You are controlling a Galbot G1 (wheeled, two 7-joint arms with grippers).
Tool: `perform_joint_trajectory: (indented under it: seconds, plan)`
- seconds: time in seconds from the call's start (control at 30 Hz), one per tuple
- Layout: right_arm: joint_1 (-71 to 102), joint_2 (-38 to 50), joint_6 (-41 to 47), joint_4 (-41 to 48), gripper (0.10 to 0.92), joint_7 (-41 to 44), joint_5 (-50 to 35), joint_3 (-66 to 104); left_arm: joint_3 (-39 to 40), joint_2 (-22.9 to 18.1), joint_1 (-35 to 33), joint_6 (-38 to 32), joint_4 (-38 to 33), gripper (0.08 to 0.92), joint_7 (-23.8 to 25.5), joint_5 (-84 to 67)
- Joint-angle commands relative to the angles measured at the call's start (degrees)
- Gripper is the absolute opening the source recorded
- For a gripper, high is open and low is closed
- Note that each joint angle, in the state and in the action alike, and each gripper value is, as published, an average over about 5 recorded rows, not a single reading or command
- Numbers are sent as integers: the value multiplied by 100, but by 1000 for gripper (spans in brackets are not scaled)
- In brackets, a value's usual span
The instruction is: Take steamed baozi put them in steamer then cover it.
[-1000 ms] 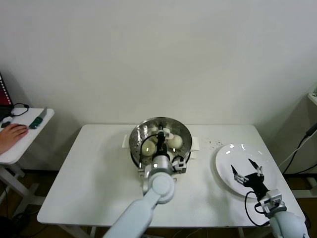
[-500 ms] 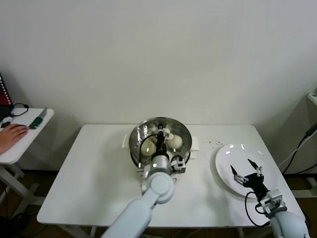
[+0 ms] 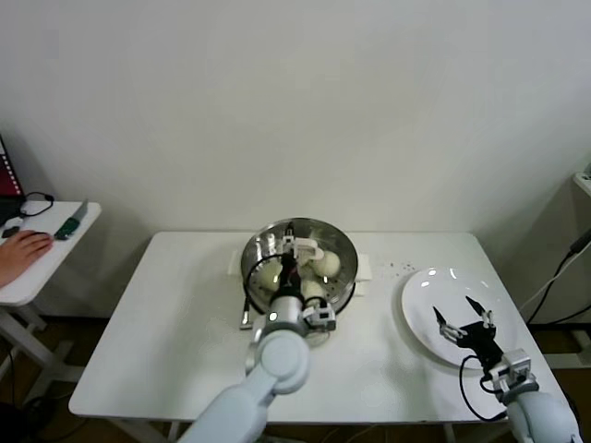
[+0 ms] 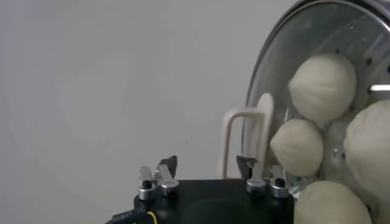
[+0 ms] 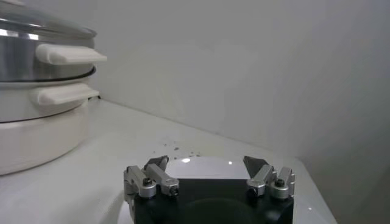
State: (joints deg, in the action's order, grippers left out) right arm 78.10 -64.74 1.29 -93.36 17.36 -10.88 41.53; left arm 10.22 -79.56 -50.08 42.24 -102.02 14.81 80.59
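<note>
From the head view, the glass cover point(image 3: 297, 258) is sitting on the steamer point(image 3: 255, 293) over the steamed baozi point(image 3: 325, 263), with the left gripper point(image 3: 287, 247) above it. The right gripper point(image 3: 464, 320) is hovering spread over the white plate point(image 3: 425, 295).

Left wrist view: the left gripper point(image 4: 205, 169) is standing released beside the cover's white handle point(image 4: 247, 137).

Right wrist view: the right gripper point(image 5: 206, 165) is gaping, empty.

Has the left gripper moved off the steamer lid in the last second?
Yes. The left gripper has drawn back toward the robot and slightly to its left, judged against the steamer rim; its wrist has shifted off the rim.
</note>
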Motion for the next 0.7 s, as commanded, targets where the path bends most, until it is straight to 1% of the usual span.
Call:
perform_joint_trajectory:
  seconds: [0.03, 0.17, 0.3, 0.4, 0.47, 0.53, 0.6, 0.7]
  plan:
    - [-35, 11, 98, -4, 823, -4, -59, -16, -157, 588, -713, 276, -1318, 683, -180, -442]
    - [-75, 11, 104, 2, 823, -7, -33, -42, -448, 798, -1235, 264, -1668, 789, -637, -997]
    - [-91, 20, 91, -4, 823, -2, -20, -44, -1237, 1007, -1828, -210, -2126, 820, -933, -1943]
    - [-73, 32, 55, -3, 823, 15, -35, -26, -2073, 1119, -2182, -840, -2400, 822, -1373, -3482]
    - [-59, 33, 26, 0, 823, 32, -43, -14, -2750, 1122, -2398, -1459, -2455, 823, -1639, -4675]
    - [-47, 30, -4, -1, 823, 52, -51, -5, -3377, 1094, -2670, -2182, -2464, 823, -1708, -5606]
    - [-34, 27, -28, -6, 823, 73, -51, 0, -3892, 1018, -2994, -2804, -2448, 823, -1671, -6388]
    - [-12, 10, -78, -8, 823, 88, -20, 4, -4373, 770, -3369, -3338, -2287, 823, -1804, -7390]
